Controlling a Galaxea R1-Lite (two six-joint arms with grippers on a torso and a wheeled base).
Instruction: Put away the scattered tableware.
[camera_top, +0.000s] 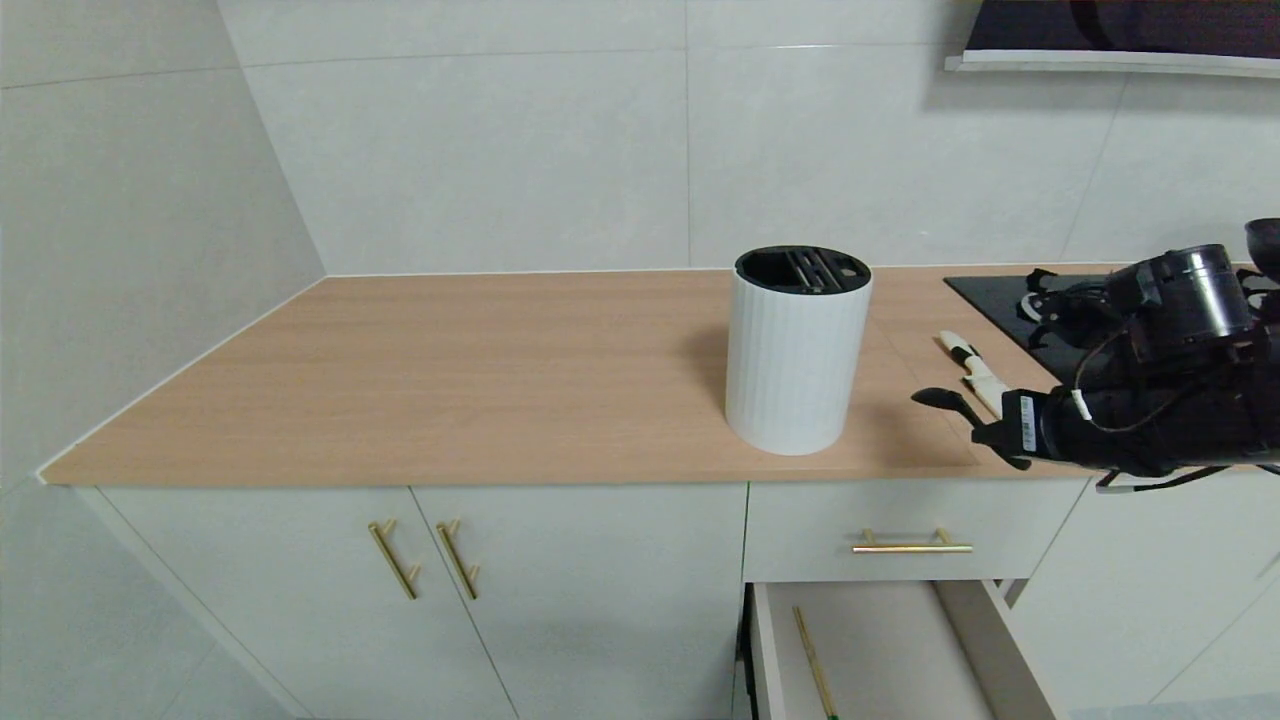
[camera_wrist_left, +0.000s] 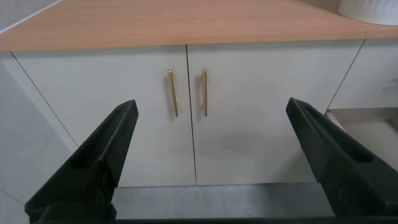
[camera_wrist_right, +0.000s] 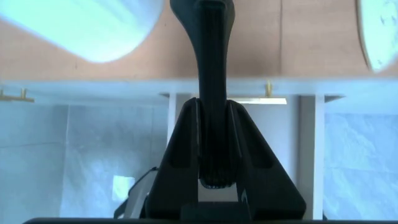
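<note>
Right gripper (camera_top: 988, 432): fingers pinch a black utensil (camera_wrist_right: 208, 37) (kind unclear, far end cut off at frame edge). White-handled knife (camera_top: 968, 368) lies on the countertop (camera_top: 450, 380) just beyond the fingertips, with the white holder (camera_top: 797, 350) near. Left gripper (camera_wrist_left: 211, 112): fingers spread wide, cabinet doors (camera_wrist_left: 249, 124) showing between them.

Head view: high up, looking down at the tabletop (camera_top: 450, 370), cupboard doors (camera_top: 400, 600) lower left. Left wrist view: low, close, facing those doors. Right wrist view: close over the tabletop edge.
</note>
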